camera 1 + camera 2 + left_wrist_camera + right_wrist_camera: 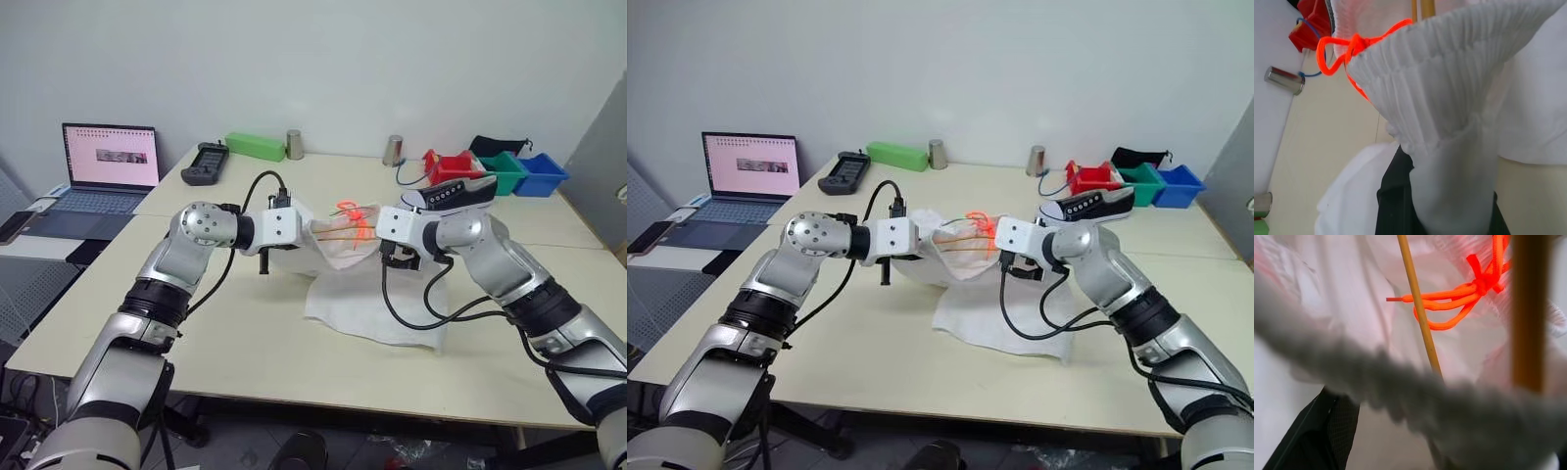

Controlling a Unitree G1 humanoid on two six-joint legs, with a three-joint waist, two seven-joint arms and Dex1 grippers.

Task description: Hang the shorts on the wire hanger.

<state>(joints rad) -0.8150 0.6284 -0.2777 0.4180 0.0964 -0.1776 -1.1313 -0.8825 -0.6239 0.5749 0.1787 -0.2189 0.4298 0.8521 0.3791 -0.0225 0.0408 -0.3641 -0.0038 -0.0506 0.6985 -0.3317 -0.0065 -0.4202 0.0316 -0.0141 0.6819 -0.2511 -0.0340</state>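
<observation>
The left pincer (1442, 215) is clenched on a pleated fold of the waistband of the shorts (377, 308), lifting that edge clear of the bench (245, 343) so the waist opening gapes toward the other arm. The rest of the white fabric trails down and lies spread on the bench between the two arms, which keeps the weight off the raised edge. The wire hanger (1418, 303) sits inside the lifted waist: its thin tan wire shows against the cloth just beside the orange drawstring (1459, 296), apparently threaded in so the waistband can drape over it. The right pincer (1440, 450) is at the opposite side of the opening; one dark finger (1317, 435) shows low in its wrist view, standing apart from the wire with nothing visibly pinched, so it reads as released. That likely means it is between grips, ready to retake the hanger or cloth. Behind, a sneaker (1087, 206) and coloured bins (1136, 181) stand well apart from the work.
</observation>
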